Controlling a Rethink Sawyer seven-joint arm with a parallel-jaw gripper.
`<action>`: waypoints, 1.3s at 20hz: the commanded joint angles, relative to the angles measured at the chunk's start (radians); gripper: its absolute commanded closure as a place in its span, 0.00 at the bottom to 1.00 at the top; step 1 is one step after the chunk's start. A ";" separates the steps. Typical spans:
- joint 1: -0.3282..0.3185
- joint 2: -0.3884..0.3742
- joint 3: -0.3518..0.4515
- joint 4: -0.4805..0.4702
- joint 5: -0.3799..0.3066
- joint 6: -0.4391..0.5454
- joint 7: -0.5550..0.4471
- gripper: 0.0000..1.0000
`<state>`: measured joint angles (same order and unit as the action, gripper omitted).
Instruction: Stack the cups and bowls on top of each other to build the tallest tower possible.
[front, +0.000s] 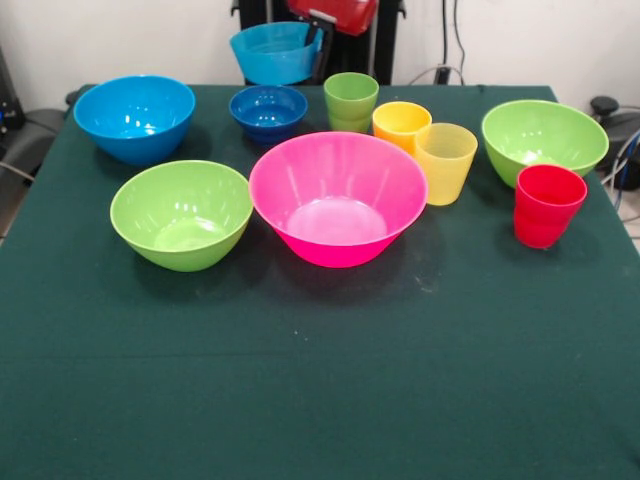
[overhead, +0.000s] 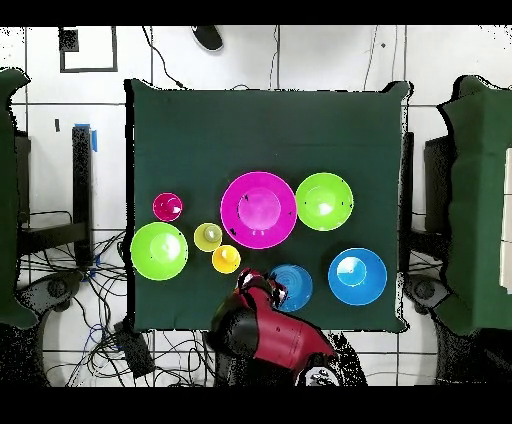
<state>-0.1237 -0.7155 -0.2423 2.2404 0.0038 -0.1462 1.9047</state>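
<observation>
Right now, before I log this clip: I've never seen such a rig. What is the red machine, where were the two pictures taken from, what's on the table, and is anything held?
The red machine is a robot arm with a gripper. One picture faces it from across the table. The other looks straight down, with the robot at the bottom.

On the green table stand:
- a pink bowl
- two lime bowls
- a bright blue bowl
- a small dark blue bowl
- four cups: green cup, orange cup, yellow cup, red cup

The gripper appears to hold a light blue bowl by its rim, lifted at the far side.
</observation>
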 joint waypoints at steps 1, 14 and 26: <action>-0.016 0.084 0.128 0.033 -0.023 -0.020 0.182 1.00; -0.038 0.106 0.114 -0.050 -0.044 0.020 0.116 1.00; -0.043 0.149 0.092 -0.082 -0.071 -0.029 0.111 1.00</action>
<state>-0.1723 -0.6264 -0.2173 2.2453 -0.0256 -0.1466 1.9140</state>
